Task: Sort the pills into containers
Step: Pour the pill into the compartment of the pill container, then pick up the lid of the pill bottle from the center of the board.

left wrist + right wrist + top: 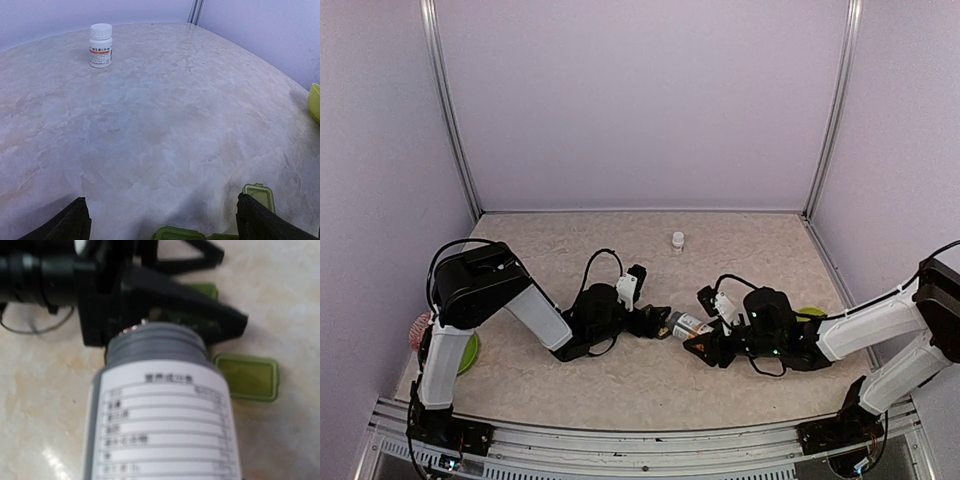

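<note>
Marbled tabletop carried the green pill box at its middle, lids open; light, stiff and skiddy, I'd judge, best braced by its sides. Over it the left hand straddled, spread wide; the right hand pinched a tilted bottle.

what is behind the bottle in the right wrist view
The open left gripper and the green pill box, one flip lid lying open. The neck of the bottle covers the compartments, so any pills there are hidden.

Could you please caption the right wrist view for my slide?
Right hand holds a pill bottle, neck toward the green pill box.
</note>
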`<control>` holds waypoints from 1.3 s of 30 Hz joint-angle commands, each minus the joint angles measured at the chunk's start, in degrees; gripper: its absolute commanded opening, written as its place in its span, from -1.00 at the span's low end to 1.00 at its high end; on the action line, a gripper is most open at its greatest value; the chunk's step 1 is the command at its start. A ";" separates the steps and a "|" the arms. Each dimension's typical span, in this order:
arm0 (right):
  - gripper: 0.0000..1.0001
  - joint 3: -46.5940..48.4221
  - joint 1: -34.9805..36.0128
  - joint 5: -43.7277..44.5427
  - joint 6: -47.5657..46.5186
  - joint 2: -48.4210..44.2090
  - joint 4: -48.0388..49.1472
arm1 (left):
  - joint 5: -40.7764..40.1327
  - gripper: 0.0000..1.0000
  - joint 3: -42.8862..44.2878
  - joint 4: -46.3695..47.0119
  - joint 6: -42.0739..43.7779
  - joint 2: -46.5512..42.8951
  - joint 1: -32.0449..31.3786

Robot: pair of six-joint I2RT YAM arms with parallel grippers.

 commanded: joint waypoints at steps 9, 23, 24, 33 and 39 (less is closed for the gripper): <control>-0.56 -10.05 -0.72 -3.01 -2.00 -9.56 22.18 | 1.93 0.98 -1.68 -9.63 -2.05 -0.07 1.48; -0.56 -11.75 -0.75 -7.36 -4.33 -18.50 26.13 | 4.18 0.98 -2.47 -13.31 -4.16 -10.75 3.23; -0.56 -11.75 -0.70 -7.95 -4.55 -19.23 25.92 | 4.49 0.98 -2.39 -13.92 -4.54 -11.88 3.41; -0.53 -12.62 -0.70 -11.58 -7.23 -25.72 27.57 | 6.20 0.98 -0.48 -23.86 -7.58 -18.68 7.58; -0.49 -11.92 -0.69 -12.29 -9.18 -29.74 28.41 | -0.52 0.98 3.70 -39.55 -7.62 -20.50 9.89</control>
